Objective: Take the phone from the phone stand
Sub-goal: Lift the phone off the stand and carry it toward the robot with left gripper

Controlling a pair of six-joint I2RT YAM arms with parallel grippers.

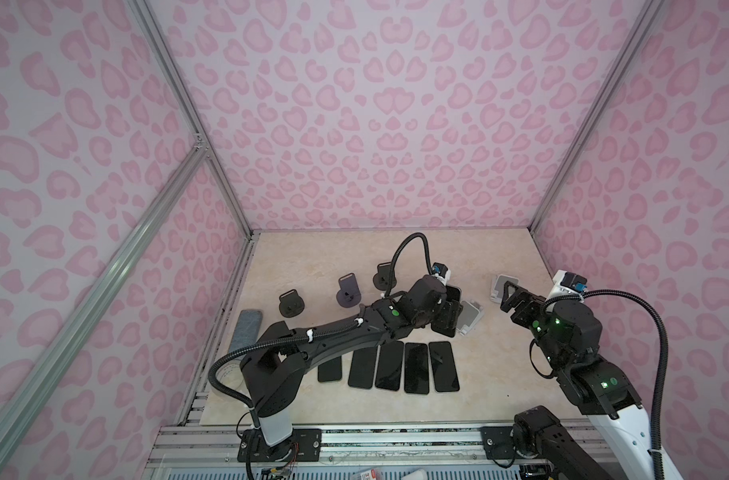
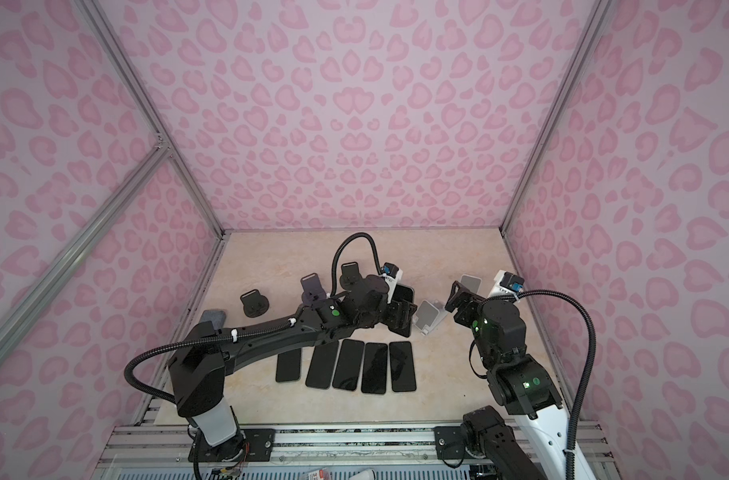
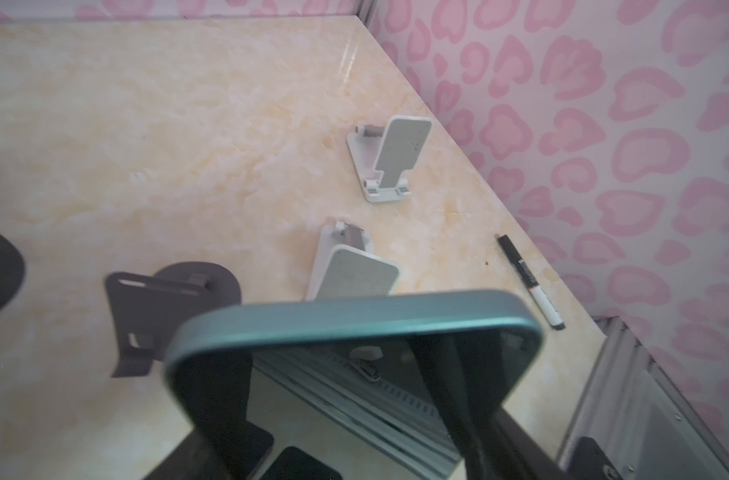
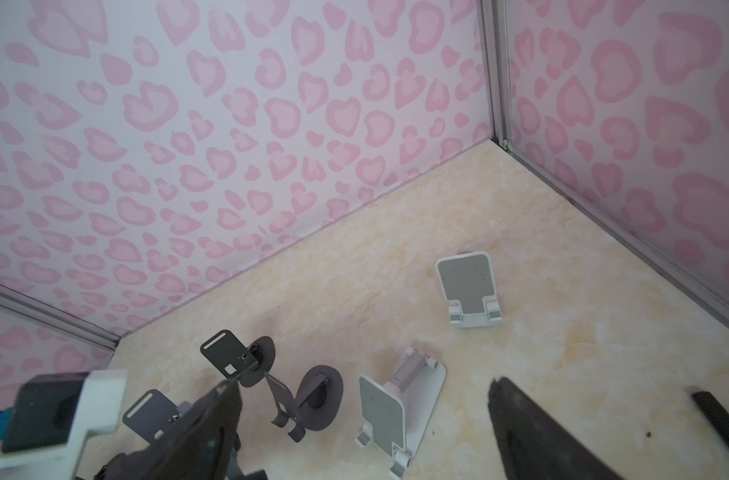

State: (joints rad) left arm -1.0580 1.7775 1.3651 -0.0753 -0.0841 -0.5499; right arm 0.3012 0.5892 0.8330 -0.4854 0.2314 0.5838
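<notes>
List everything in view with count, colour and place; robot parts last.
table: one, beige marbled, enclosure floor
held phone: one, green-edged, raised in left end effector
flat phones: five, black, row at table's front
dark stands: four, dark grey, left rear, empty
white stands: two, white with grey pads, right rear, empty
marker: one, black-and-white, by right wall
grey pad: one, grey, left table edge
left end effector: one, black, shut on held phone
right end effector: one, black, open, empty
</notes>
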